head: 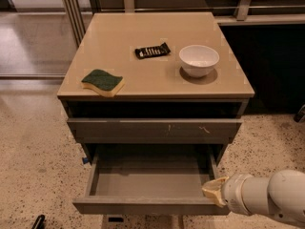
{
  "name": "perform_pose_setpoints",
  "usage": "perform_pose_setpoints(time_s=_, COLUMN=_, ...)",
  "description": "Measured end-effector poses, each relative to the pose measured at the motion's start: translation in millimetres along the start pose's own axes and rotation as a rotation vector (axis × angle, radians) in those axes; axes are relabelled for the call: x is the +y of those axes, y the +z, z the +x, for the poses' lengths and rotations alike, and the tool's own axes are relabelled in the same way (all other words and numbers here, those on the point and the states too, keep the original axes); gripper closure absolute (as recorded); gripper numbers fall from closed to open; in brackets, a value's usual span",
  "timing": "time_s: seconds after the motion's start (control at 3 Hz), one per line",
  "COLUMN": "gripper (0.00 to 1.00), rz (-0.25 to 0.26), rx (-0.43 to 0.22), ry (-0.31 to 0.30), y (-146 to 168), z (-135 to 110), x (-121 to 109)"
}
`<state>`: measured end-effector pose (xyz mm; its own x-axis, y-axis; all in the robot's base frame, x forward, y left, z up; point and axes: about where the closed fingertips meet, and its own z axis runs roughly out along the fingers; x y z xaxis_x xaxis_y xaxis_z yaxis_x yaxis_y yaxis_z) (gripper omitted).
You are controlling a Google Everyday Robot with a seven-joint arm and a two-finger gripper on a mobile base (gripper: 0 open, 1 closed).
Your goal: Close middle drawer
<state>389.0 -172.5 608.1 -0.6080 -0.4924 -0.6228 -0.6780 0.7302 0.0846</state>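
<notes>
Gripper [213,190] first, being nearest: its yellowish tip sits low on the right of the view, at the right front corner of the middle drawer [143,206], touching the end of the front panel or just beside it (I cannot tell which). It is closed.

The drawer stands pulled well out of the cabinet, its grey box showing. Its front panel runs from 9 to 3 o'clock, so nearly all of it lies at 9 o'clock from the gripper. The opening it must slide back into lies at 12 o'clock. As I judge it, the push has to go straight toward 12. Pressing this far off-centre could skew the drawer on its runners.

Farther back, the upper drawer front [155,128] with pale scratches sits shut. On the cabinet top [143,30] lie a green sponge [102,81] at 10 o'clock, a white bowl [198,59] at 12, and a black packet [152,50] between them, farthest off.
</notes>
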Motion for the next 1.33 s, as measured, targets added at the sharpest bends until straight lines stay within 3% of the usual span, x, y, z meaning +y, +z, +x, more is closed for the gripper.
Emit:
perform_pose_setpoints(time_s=0.67, gripper=1.0, rz=-0.062, rx=-0.075, ry=0.1, y=40.2, z=65.1, x=1.3)
perform_pose_setpoints(time_s=1.33, gripper=1.0, rz=-0.104, rx=-0.071, ry=0.206, y=90.2, z=115.4, x=-20.9)
